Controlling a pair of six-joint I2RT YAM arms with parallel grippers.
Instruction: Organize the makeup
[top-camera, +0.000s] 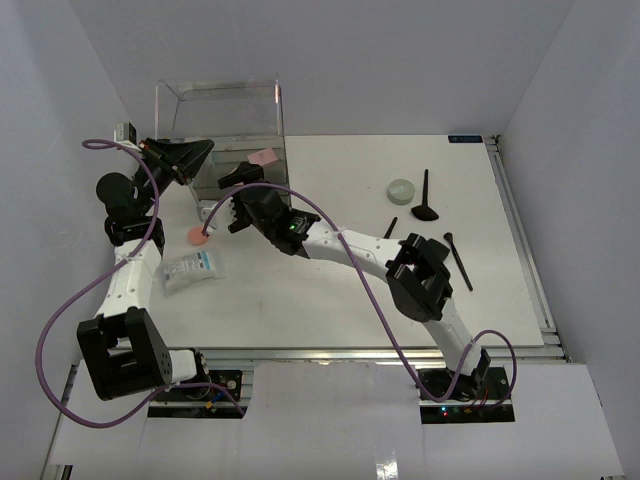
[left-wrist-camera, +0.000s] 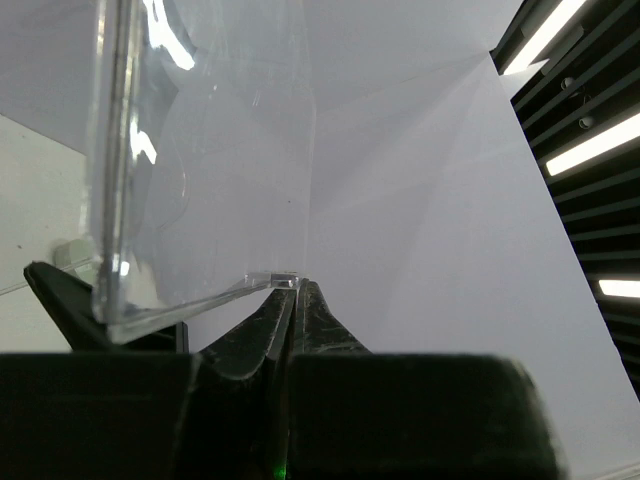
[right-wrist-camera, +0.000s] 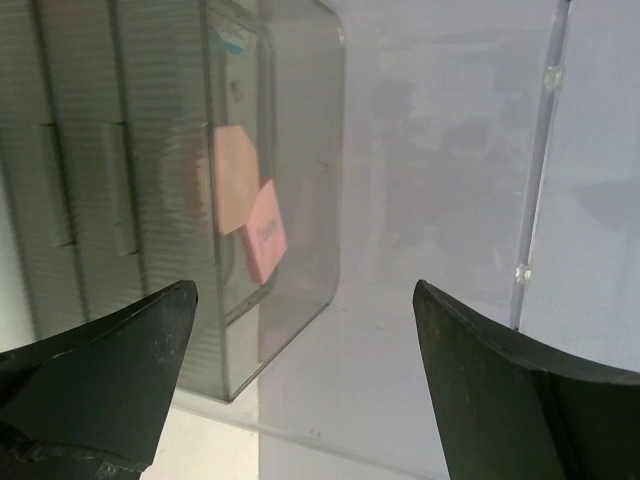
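Observation:
The makeup lies partly on the table: a pink disc (top-camera: 198, 236), a grey-green disc (top-camera: 401, 189) and slim black brushes (top-camera: 427, 195) (top-camera: 458, 260). A small pink palette (top-camera: 263, 157) (right-wrist-camera: 265, 235) leans inside the clear box (top-camera: 225, 125), behind a smoky ribbed insert (right-wrist-camera: 100, 150). My right gripper (top-camera: 235, 198) (right-wrist-camera: 305, 300) stands open and empty at the box's open front, facing the palette. My left gripper (top-camera: 203, 152) (left-wrist-camera: 290, 285) is shut, its tips against the corner of the box's clear flap (left-wrist-camera: 190, 200).
A white sachet (top-camera: 192, 268) lies near the left arm, beside the pink disc. A short black stick (top-camera: 390, 227) rests by the right arm's elbow. White walls close in the table on both sides and at the back.

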